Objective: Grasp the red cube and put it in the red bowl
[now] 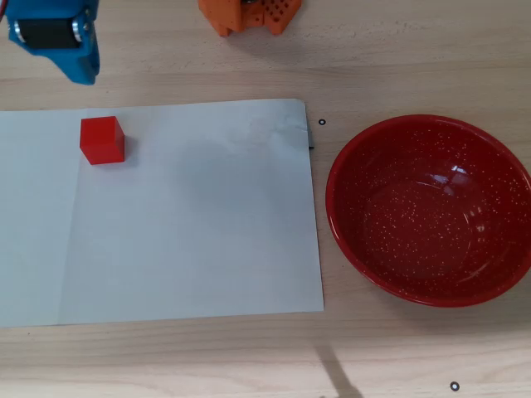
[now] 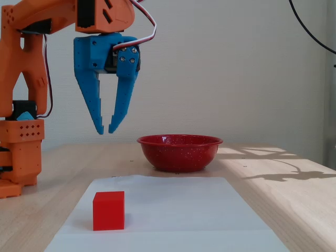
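I see a pale wooden table (image 1: 166, 356); a white paper sheet (image 1: 191, 224) lies just left of the red bowl (image 1: 429, 210), arm base (image 1: 249, 12) behind.

Overhead cam looks straight down on the worktop (image 1: 398, 50), arm base at the top edge. Fixed cam sits low at worktop (image 2: 294, 210) level, facing the wall. Both catch the paper sheet (image 1: 191, 215) (image 2: 173, 205).
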Robot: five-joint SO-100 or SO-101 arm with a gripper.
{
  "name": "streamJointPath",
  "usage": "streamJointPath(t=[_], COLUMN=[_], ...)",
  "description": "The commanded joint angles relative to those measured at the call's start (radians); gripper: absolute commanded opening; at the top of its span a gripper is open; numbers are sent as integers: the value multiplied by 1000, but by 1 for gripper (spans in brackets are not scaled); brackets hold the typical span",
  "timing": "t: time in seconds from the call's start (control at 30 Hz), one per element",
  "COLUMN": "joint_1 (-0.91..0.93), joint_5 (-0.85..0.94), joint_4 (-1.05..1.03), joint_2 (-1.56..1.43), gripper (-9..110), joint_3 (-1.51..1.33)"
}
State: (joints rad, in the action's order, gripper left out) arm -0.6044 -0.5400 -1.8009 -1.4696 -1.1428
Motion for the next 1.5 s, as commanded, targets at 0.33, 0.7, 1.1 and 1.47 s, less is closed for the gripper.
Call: streamJointPath(t=[0.33, 0.7, 1.1, 1.47], joint_1=[-94, -118, -127, -149], joint_5=[-163, -230, -261, -301], joint_4=[-126, -17, 195, 331], joint_2=[43, 66, 60, 75], gripper=[25, 48, 61, 63], joint_3=[72, -72, -201, -284])
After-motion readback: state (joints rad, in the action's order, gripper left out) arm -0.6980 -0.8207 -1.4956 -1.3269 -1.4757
